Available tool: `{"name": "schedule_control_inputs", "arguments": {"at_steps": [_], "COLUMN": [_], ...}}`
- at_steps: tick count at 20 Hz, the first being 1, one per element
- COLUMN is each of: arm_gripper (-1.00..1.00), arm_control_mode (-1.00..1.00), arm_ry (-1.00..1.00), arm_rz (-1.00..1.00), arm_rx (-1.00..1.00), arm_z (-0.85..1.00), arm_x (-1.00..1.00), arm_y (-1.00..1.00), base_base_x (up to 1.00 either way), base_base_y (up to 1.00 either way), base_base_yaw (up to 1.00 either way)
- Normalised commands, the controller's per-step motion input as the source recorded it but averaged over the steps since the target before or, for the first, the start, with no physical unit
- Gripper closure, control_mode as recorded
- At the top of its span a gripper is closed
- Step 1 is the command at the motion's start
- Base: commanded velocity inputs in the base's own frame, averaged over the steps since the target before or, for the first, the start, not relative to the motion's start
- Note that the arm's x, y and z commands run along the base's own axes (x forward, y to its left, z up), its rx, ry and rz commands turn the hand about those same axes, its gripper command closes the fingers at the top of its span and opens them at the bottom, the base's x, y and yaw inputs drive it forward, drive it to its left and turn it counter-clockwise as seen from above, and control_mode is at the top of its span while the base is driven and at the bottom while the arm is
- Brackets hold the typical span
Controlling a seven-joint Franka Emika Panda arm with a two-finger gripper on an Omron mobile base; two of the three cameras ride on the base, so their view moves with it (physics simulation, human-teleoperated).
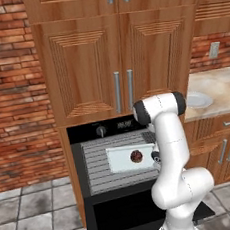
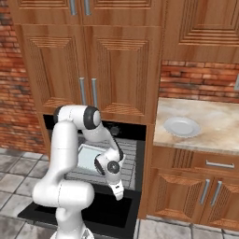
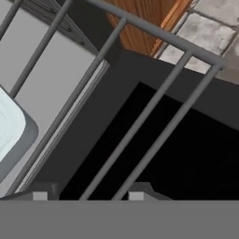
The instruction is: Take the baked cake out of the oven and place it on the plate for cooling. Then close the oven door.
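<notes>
Now the gripper (image 2: 119, 193) hangs with jaws parted and nothing between them, over the rack's (image 3: 140, 116) front corner; the cake (image 1: 136, 156) sits on its tray (image 1: 122, 159) off to one side (untouched). Descending here, the fingers could catch the bars.

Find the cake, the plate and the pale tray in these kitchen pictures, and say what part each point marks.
cake (image 1: 136, 156), left base view, its brown top.
plate (image 2: 181, 126), right base view, its centre.
pale tray (image 1: 119, 159), left base view, bare surface left of the cake.
</notes>
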Motion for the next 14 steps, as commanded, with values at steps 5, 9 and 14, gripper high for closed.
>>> {"name": "schedule_control_inputs", "arguments": {"at_steps": [5, 9, 14], "arm_gripper": [1.00, 1.00, 1.00], "arm_control_mode": [-1.00, -1.00, -1.00], "arm_ry": [0.00, 0.00, 0.00], "arm_rz": [0.07, 0.04, 0.03], "arm_rx": [-0.05, -0.07, -0.09], "arm_z": [-0.39, -0.20, -0.07], "arm_x": [-1.00, -1.00, -1.00], "arm_y": [-0.16, -0.14, -0.06], "base_base_x": [0.00, 0.00, 0.00], "base_base_y": [0.00, 0.00, 0.00], "base_base_yaw": [0.00, 0.00, 0.00]}}
